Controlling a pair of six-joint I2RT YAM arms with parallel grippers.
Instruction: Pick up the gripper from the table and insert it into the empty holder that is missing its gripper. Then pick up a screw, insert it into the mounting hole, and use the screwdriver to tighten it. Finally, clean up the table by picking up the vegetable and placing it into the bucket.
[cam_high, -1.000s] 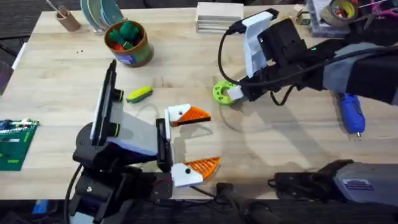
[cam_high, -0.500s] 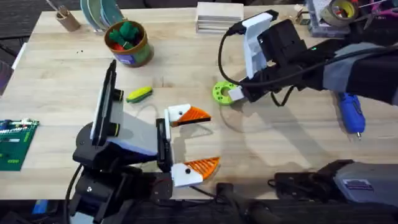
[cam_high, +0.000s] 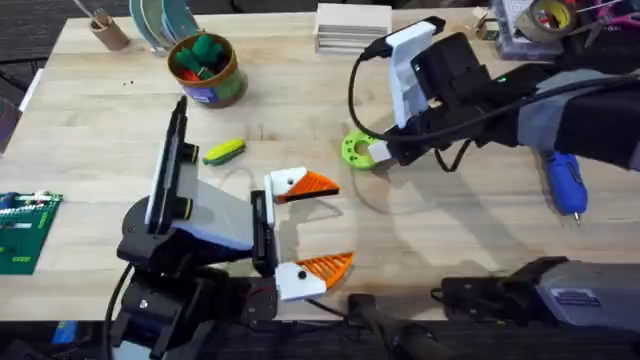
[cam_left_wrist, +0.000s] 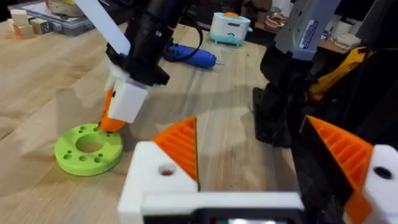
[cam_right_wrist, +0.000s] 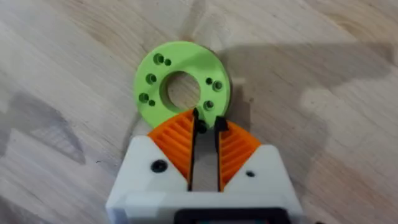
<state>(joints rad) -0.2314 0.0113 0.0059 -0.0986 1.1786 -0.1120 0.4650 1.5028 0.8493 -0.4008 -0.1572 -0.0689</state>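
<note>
My right gripper (cam_right_wrist: 205, 127) sits at the green ring-shaped disc (cam_right_wrist: 183, 85), orange pads nearly shut on its rim; bare wood lies all round. My left gripper (cam_high: 312, 225) rests wide open. Blue pen-shaped screwdriver (cam_high: 566, 182) behind my right arm. Yellow-and-green toy vegetable (cam_high: 224, 151) beyond left gripper, near golden-brown tin bucket (cam_high: 207, 69) holding green and red toys.

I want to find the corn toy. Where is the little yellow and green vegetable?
In the overhead view, the yellow-and-green toy vegetable lies on the table's left half, below the golden-brown bucket and left of the green ring disc.
</note>
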